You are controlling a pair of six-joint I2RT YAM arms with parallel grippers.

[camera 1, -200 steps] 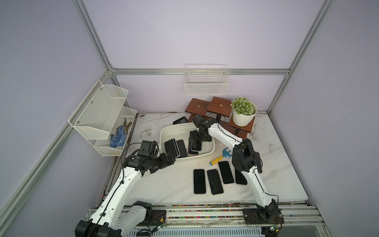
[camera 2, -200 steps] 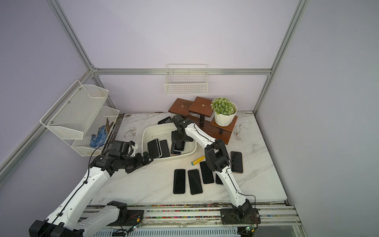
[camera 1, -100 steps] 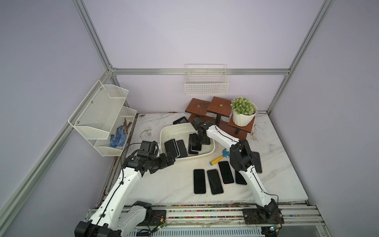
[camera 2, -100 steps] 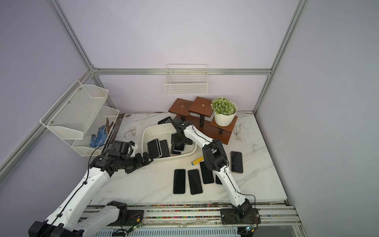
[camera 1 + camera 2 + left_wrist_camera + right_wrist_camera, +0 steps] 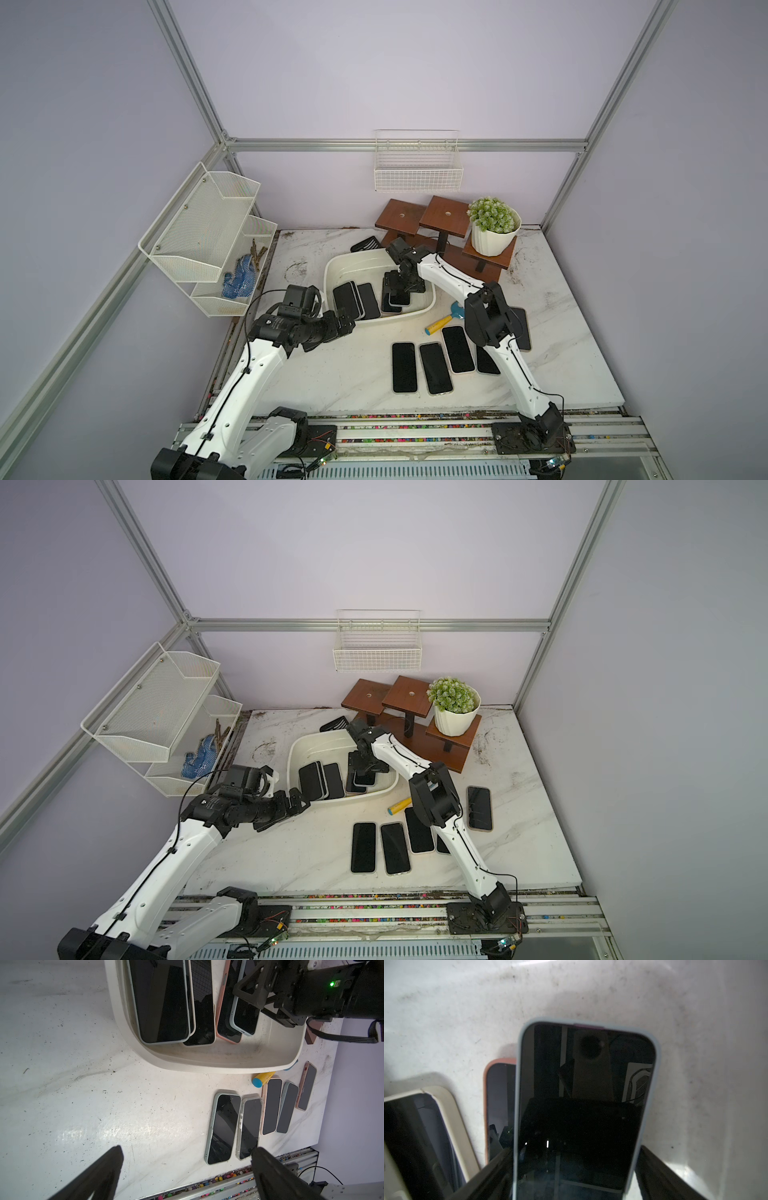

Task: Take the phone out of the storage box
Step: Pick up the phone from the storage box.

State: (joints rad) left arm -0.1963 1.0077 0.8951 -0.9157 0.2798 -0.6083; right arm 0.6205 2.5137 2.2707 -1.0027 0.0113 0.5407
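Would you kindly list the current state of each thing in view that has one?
storage box: upright, holding several overlapping phones
blue-cased phone: screen up, dark, overlapping a pink-cased phone
right gripper: inside the storage box, jaws flanking the blue-cased phone, grip unclear
left gripper: open, empty, beside the storage box
row of phones: five, lying flat, screens dark
potted plant: upright on the wooden stand
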